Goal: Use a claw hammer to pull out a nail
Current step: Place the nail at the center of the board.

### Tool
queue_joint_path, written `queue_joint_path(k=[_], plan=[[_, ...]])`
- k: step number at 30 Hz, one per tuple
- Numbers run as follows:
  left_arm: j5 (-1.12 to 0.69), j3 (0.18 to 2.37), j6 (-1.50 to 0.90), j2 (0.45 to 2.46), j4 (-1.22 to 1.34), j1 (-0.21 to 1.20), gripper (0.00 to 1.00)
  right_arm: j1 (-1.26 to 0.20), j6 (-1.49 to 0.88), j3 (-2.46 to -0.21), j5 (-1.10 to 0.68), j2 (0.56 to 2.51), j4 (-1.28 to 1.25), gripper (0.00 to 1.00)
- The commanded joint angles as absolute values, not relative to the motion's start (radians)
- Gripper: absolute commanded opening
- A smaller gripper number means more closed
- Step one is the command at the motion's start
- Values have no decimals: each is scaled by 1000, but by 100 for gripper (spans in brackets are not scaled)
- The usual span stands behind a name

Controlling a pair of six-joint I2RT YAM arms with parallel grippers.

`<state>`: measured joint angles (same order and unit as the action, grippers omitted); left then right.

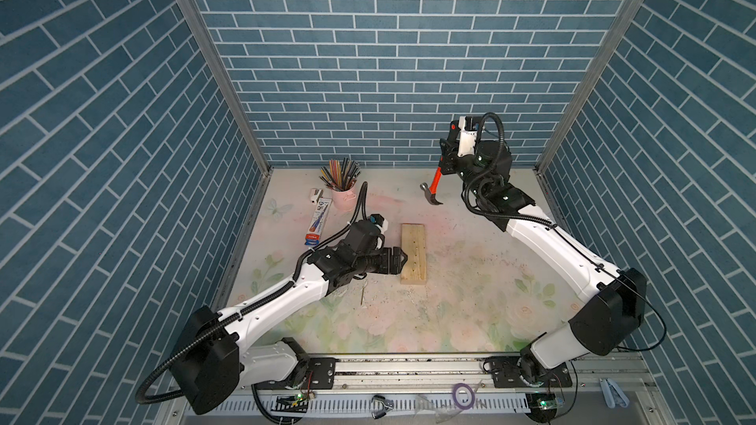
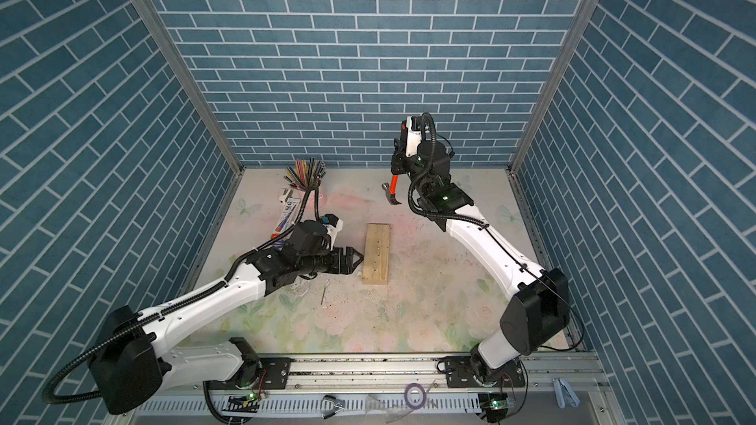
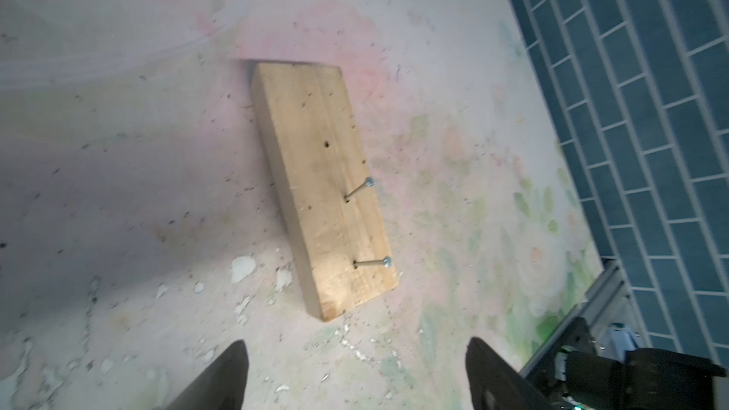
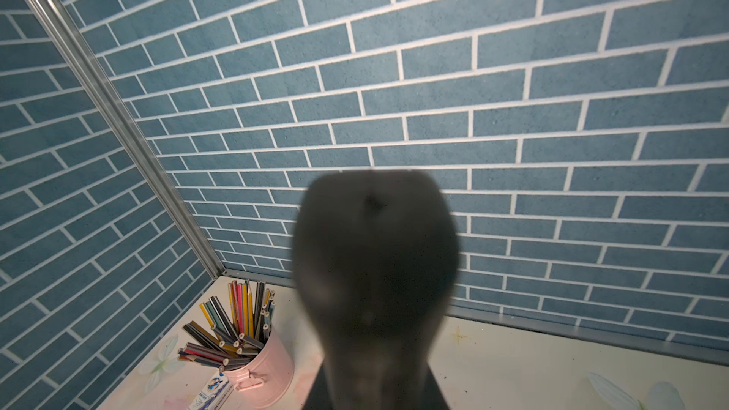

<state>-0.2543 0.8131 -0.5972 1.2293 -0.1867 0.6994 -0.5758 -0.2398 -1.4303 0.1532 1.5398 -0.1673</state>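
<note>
- A metal rail runs along the near edge and carries both arm bases. A purple tape ring lies on the tray in front of it.
- Past the rail, the table wears a pale floral sheet. It is scuffed and strewn with white chips and dark specks, thickest near the wooden block.
- Blue brick-pattern walls close in three sides, with metal posts in the far corners.
- The left gripper hovers well above the table, near the block's left long edge.
- Its fingers stand wide apart in the left wrist view, with only bare sheet between them.
- Farther back on the right, the right gripper is raised and clamped on the black handle of the claw hammer.
- The hammer hangs head down in the air, beyond the block and well apart from it.
- In the far left corner stands a pink cup of coloured pencils, with a pencil box flat beside it.
- Only the left wrist view shows two nails sticking out of the block's top and an empty hole farther along. In both top views they are faint marks.
- The right wrist view shows the hammer only as a dark blur in mid-frame. Its shaft and head are out of sight there.
- In a top view the left arm's cable crosses the cup.
</note>
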Motion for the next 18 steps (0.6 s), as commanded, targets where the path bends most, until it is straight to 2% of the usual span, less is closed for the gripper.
queue_joint_path(k=[1,4,10,18], plan=[[-470,717,-655,1231,108,640,87,-570,-283,-1364,206,1518,-406,0],[-556,651,-700,1260,247,608,87,-569,-293,-1292,231,1517,-501,0],[-566,663,-637,1374,202,597,87,-581,-334,-1181,214,1517,-645,0],[-549,670,-656,1519,235,595,86,-649,-308,-1046,350,1534,-849,0]])
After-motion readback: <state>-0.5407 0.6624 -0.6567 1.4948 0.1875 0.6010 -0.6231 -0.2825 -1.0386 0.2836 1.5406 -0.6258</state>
